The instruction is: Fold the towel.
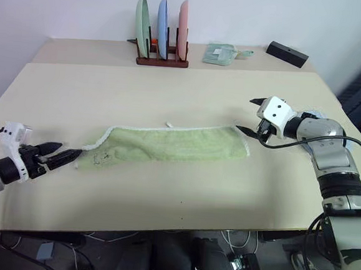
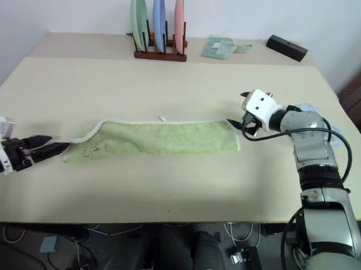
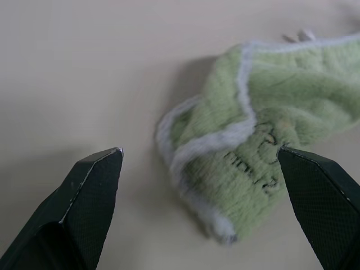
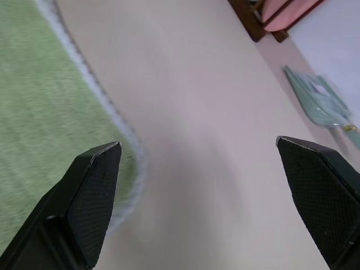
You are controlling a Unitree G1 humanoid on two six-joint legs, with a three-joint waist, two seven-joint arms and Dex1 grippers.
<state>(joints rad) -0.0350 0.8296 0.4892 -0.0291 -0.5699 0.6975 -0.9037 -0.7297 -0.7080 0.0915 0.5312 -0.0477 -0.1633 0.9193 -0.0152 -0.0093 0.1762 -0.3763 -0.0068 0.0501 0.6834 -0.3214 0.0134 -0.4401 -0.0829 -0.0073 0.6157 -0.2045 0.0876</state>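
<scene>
The table (image 1: 163, 196) carries the towel (image 1: 167, 145), folded into a long strip across its middle, well clear of every edge. The right gripper (image 1: 255, 118) stands wide open just beside the strip's right end; the left gripper (image 1: 62, 154), also wide, holds nothing at its left end.

The towel (image 3: 264, 152) lies rumpled on the pale tabletop (image 3: 84, 67), its white-edged corner folded over beside a dark printed mark. The left gripper (image 3: 199, 169) has its two black fingers (image 3: 93, 191) spread wide either side of that corner, clear of the towel
</scene>
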